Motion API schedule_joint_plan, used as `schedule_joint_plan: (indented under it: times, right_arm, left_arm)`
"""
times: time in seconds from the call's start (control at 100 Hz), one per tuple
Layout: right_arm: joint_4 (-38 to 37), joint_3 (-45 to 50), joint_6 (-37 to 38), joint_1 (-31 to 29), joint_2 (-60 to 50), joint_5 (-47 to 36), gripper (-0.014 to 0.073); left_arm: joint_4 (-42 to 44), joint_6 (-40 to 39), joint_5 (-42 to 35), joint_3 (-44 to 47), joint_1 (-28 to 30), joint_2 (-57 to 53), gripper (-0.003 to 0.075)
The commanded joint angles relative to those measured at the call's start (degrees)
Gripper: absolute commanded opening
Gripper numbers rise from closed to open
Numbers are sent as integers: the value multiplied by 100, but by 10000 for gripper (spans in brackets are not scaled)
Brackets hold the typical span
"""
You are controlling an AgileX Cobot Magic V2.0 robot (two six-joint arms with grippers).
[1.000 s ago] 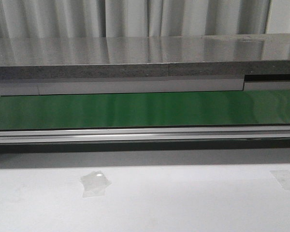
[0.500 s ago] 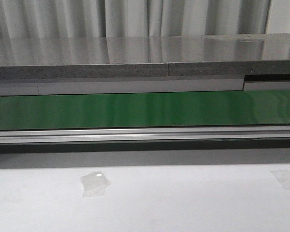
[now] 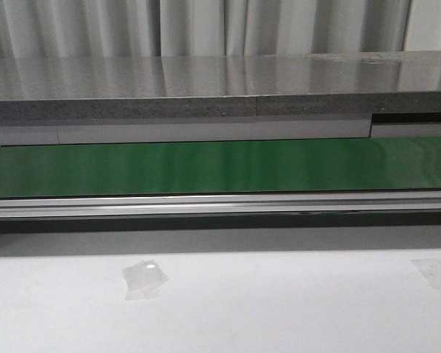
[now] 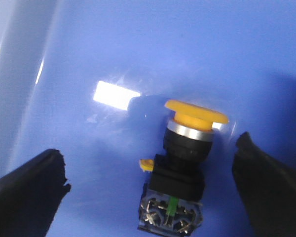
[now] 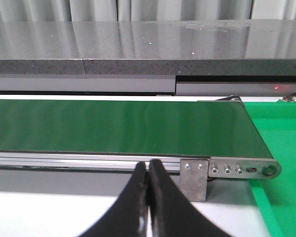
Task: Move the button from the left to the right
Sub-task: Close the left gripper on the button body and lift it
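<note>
I am holding my left gripper (image 4: pixel 150 182) wide open over a glossy blue surface (image 4: pixel 89 49), its two black fingers (image 4: pixel 27 190) flanking the button (image 4: pixel 180 173) without touching it. The button is lying tipped on that surface, yellow cap (image 4: pixel 196 111) away from my fingertips. My right gripper (image 5: pixel 149 197) is staying pressed closed, empty, facing the green conveyor belt (image 5: pixel 118 126).

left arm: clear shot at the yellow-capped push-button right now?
Probably yes. The left hand is open, its fingers either side of the yellow-capped black push-button, which lies alone on a blue surface; nothing sits between.
</note>
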Motion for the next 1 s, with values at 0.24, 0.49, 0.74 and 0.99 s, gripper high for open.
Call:
schedule_joint_plan:
  times: [0.24, 0.49, 0.74, 0.99]
  right_arm:
    - [-25, -84, -18, -4, -105, -483, -68]
    - [-25, -84, -18, -4, -105, -483, -68]
    - [-25, -84, -18, -4, -105, -483, -68]
    - [-25, -84, -18, -4, -105, -483, -68]
  left_arm:
    - [-87, -21, -356, -189, 16, -90, 650]
    - [-180, -21, -356, -189, 42, 149, 650]
    - [-321, -21, -352, -189, 178, 179, 576]
    - [-427, -21, -341, -189, 242, 188, 347]
